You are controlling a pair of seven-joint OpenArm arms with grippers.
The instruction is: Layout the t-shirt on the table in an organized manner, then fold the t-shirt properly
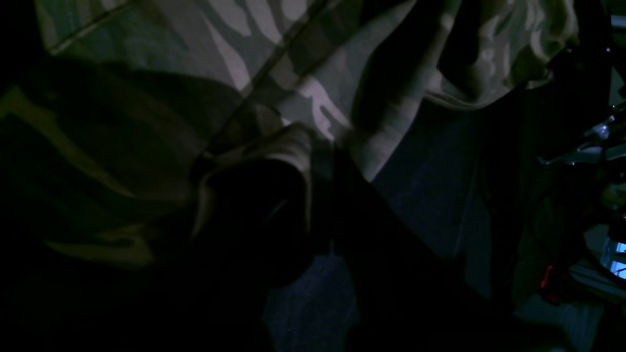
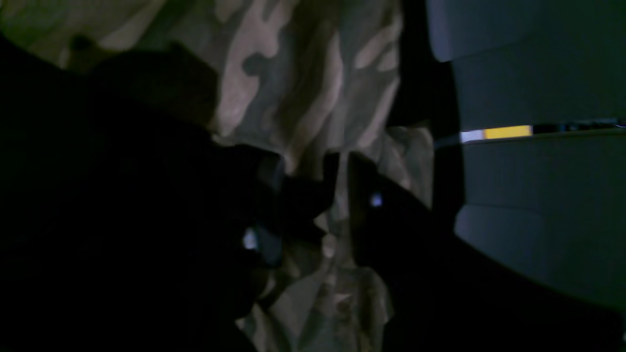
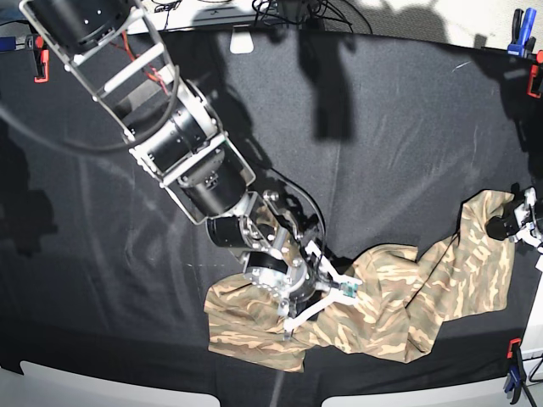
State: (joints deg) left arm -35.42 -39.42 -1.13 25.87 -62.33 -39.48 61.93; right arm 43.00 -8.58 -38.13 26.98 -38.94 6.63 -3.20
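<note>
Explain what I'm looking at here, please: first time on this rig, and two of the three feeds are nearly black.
The bright overhead picture is the base view. It shows a two-armed robot over a table covered in black cloth, where a camouflage t-shirt lies bunched along the near edge. The two dark pictures come from cameras mounted on the wrists, looking past the fingers at close range. The big arm on the base view's left carries the right gripper, which is down on the shirt with cloth between its fingers; whether it has fully clamped is unclear. At the far right edge, the left gripper is shut on the shirt's other end, cloth draped over it.
</note>
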